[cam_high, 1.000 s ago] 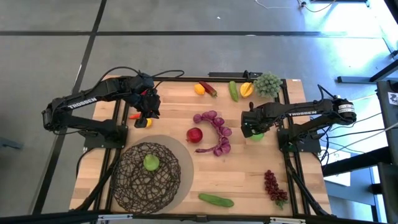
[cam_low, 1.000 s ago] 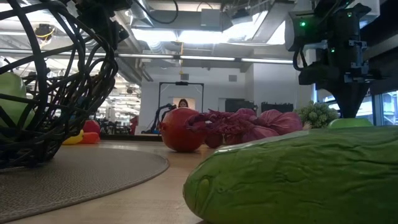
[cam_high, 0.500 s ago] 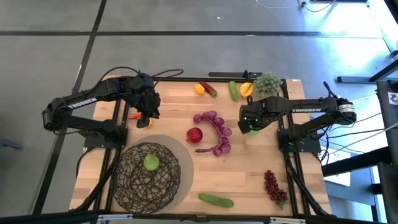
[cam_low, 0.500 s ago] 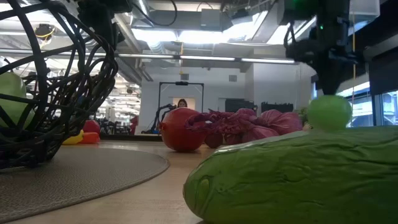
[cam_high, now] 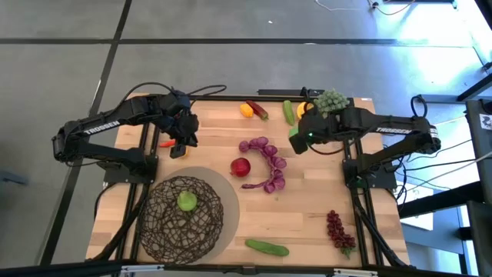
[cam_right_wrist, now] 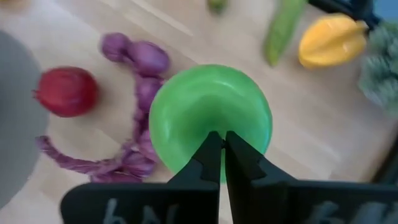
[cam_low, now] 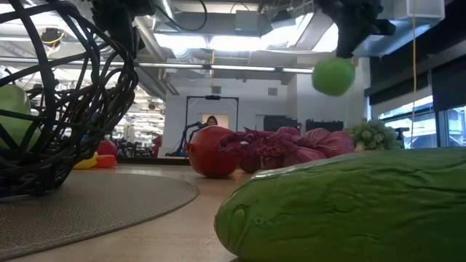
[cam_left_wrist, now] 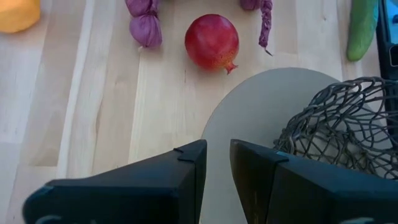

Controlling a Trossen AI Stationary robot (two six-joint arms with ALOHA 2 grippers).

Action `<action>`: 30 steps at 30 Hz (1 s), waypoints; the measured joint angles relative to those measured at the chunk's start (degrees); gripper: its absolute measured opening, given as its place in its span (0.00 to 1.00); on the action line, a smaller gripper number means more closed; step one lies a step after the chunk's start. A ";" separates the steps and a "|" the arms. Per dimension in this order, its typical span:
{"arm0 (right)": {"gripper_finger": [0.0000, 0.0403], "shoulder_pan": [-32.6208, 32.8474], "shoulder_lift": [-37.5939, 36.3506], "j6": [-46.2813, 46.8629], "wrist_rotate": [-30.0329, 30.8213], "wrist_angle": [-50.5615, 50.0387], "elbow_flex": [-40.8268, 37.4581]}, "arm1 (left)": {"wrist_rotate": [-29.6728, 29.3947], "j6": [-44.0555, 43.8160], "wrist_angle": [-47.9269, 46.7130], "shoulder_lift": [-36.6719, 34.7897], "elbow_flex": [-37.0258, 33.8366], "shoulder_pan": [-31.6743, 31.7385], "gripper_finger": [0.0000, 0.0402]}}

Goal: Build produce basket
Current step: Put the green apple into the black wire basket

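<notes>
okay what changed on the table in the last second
The right pincer, shut on the green apple, lifted it off the table and carried it toward the far edge. The left pincer, basket and other produce stayed put.

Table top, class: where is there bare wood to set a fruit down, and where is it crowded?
Bare wood lies between the purple strand and the dark-red grapes, and between the basket and the near cucumber. The far edge is crowded: chili, cucumber, green grapes.
</notes>
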 joint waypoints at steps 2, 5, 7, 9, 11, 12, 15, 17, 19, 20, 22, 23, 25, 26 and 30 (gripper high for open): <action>0.00 0.23 0.00 -1.67 0.08 1.91 0.26 | -0.04 -0.08 0.00 0.00 0.00 0.00 0.16; 0.00 0.28 0.24 -2.86 0.10 3.55 0.19 | -0.05 -1.62 0.01 0.00 0.00 0.00 0.18; 0.00 0.26 0.75 -2.98 0.10 3.58 0.06 | -0.08 -3.91 0.29 0.00 0.00 0.00 0.20; 0.00 0.26 1.44 -3.41 0.08 3.50 0.04 | -0.07 -5.42 0.53 0.00 0.00 0.00 0.22; 0.00 0.26 2.14 -4.17 0.08 3.52 0.04 | -0.06 -6.44 0.46 0.00 0.00 0.00 0.24; 0.00 0.26 2.54 -4.27 0.08 3.53 0.04 | -0.04 -7.29 0.45 0.00 0.00 0.00 0.25; 0.00 0.26 3.56 -4.37 0.01 3.53 0.04 | -0.02 -9.88 0.37 0.00 0.00 0.00 0.26; 0.00 0.26 4.01 -4.39 -0.03 3.54 0.04 | -0.20 -10.06 0.40 0.00 0.00 0.00 0.27; 0.00 0.26 4.46 -4.47 -0.04 3.63 0.04 | -0.42 -10.07 0.37 0.00 0.00 0.00 0.27; 0.00 0.26 4.63 -4.46 -0.08 3.65 0.01 | -0.54 -10.07 0.39 0.00 0.00 0.00 0.27; 0.00 0.26 4.74 -4.43 -0.08 3.66 0.01 | -0.56 -10.06 0.39 0.00 0.00 0.00 0.27; 0.00 0.26 4.76 -4.41 -0.08 3.72 0.01 | -0.54 -10.07 0.39 0.00 0.00 0.00 0.27; 0.00 0.26 4.76 -4.39 -0.10 4.21 0.01 | -0.56 -10.07 0.39 0.00 0.00 0.00 0.27; 0.00 0.24 4.76 -4.37 -0.10 4.53 0.03 | -0.56 -10.06 0.39 0.00 0.00 0.00 0.27; 0.00 0.21 4.76 -4.34 -1.71 4.58 0.79 | -0.56 -10.06 0.39 0.00 0.00 0.00 0.27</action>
